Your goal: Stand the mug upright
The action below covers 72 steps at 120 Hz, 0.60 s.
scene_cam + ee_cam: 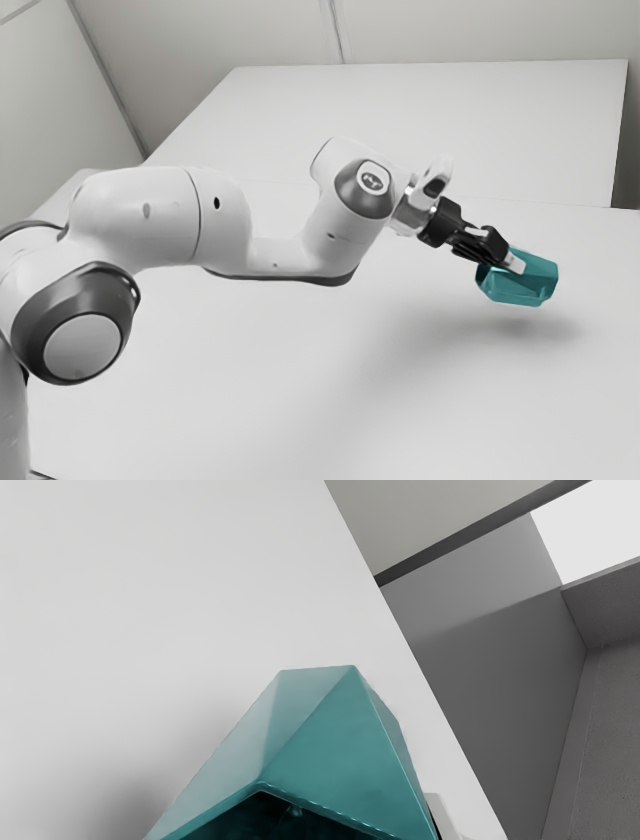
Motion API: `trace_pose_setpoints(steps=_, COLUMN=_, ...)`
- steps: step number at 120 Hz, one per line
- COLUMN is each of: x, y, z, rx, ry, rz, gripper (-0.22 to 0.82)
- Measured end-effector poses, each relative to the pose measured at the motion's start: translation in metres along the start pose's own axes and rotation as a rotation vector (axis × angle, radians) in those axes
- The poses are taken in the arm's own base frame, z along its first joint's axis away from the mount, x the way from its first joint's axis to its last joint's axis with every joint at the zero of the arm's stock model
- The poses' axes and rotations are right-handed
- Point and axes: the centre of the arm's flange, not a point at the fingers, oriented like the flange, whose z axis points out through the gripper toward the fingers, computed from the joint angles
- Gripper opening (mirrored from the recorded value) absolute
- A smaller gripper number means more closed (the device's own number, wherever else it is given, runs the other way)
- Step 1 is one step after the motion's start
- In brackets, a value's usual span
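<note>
1. My tool is closed on the teal mug, pinching its side.
2. The mug is up in the air, over the surface, with its dark shadow on the surface under it.
3. It is over the part toward the exterior view's right, in front of the surface's back edge.
4. The mug is tipped over, not standing up. Its open end faces my hand and its bottom points away.
5. One of my fingers is against the outside of the mug.
</note>
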Motion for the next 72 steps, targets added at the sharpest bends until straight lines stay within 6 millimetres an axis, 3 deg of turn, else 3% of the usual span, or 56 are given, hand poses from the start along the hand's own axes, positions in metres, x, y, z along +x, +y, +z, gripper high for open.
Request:
trace_pose_setpoints(steps=43, x=-0.009, y=0.002, z=-0.095, rx=0.288, ry=-0.153, rz=0.117, gripper=-0.18)
trace_pose_setpoints(steps=72, x=-0.026, y=-0.010, z=-0.134, rx=0.454, ry=-0.260, rz=0.093, gripper=-0.18)
